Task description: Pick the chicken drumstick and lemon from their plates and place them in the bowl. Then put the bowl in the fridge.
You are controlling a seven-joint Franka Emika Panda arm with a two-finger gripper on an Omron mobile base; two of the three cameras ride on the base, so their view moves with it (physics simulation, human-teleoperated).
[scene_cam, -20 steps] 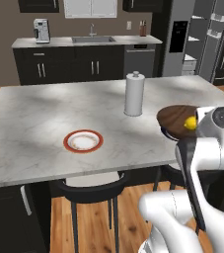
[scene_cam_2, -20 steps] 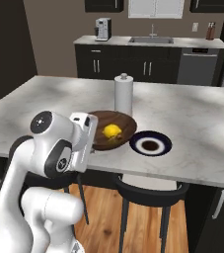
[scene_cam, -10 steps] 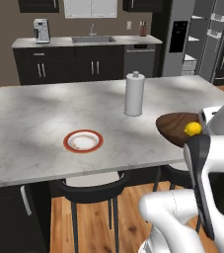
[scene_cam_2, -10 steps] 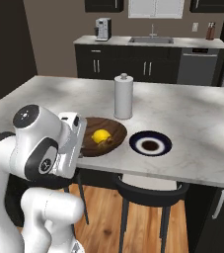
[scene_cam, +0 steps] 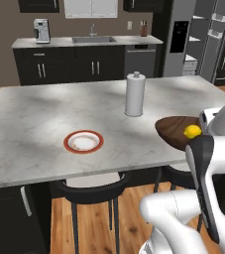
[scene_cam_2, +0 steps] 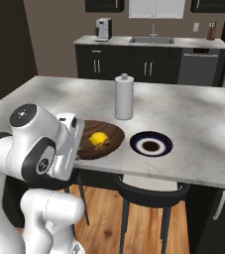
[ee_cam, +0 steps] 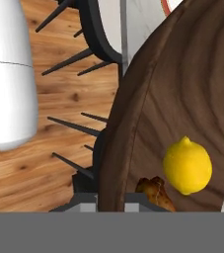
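From the left base view I see the wide dark brown wooden bowl (scene_cam: pixel 176 130) at the marble table's (scene_cam: pixel 44 124) near edge, the bright yellow lemon (scene_cam: pixel 192 131) inside. The right base view shows it beside the navy-rimmed plate (scene_cam_2: pixel 151 144). In the hand view my jaws grip the bowl's rim, the golden-brown chicken drumstick (ee_cam: pixel 155 192) lying beside the lemon.

Robot arm (scene_cam_2: pixel 39 149) showing glossy white rounded housings, dark grey joint rings and a dark strip running along one link.
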